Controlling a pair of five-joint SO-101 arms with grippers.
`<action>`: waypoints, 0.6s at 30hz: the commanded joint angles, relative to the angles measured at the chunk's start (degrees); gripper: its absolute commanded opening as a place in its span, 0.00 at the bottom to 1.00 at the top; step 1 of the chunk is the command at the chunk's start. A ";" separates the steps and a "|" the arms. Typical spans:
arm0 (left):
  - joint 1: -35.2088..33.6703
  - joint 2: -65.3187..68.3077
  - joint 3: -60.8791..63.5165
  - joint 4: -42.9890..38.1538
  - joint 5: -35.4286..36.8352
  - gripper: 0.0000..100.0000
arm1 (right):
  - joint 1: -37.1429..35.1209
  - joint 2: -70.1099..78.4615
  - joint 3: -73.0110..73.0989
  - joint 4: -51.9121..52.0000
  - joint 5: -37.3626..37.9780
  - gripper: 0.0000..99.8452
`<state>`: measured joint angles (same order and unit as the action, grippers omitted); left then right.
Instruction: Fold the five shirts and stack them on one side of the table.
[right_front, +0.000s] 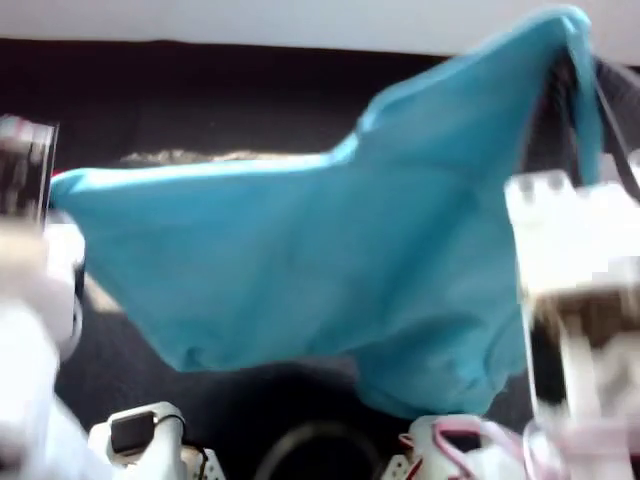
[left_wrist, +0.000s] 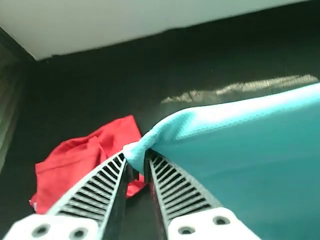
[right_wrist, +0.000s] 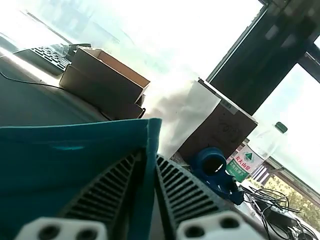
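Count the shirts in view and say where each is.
2. The blue shirt hangs stretched between the left gripper and the right gripper, each shut on an edge. The red shirt lies crumpled on the table. Others may be hidden behind the blue one.

- The turquoise shirt (right_front: 330, 270) is soft, matt cloth of a fine knit, with a row of stitching along its hem.
- The red shirt (left_wrist: 85, 160) is matt cloth too, crumpled into creases.
- The table (left_wrist: 150, 70) has a dark, mostly matt top with one pale glossy streak.
- The left hand (left_wrist: 136, 157) and the right hand (right_wrist: 150, 160) are smooth white plastic, ribbed with dark slots.
- The boxes (right_wrist: 105, 75) look like matt brown cardboard.
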<state>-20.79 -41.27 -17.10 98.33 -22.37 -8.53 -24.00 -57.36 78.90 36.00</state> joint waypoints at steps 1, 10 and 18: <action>0.22 5.41 0.92 -2.99 0.18 0.01 | 0.22 4.44 4.09 -6.02 -2.55 0.01; 0.13 18.42 -4.35 -8.18 0.09 0.01 | 0.04 14.29 8.48 -11.30 -3.16 0.01; 0.13 19.47 -20.44 2.99 0.26 0.01 | -1.01 6.99 8.57 -10.86 -3.16 0.01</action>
<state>-20.79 -21.85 -32.22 99.03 -22.37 -9.14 -12.31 -48.84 69.23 33.36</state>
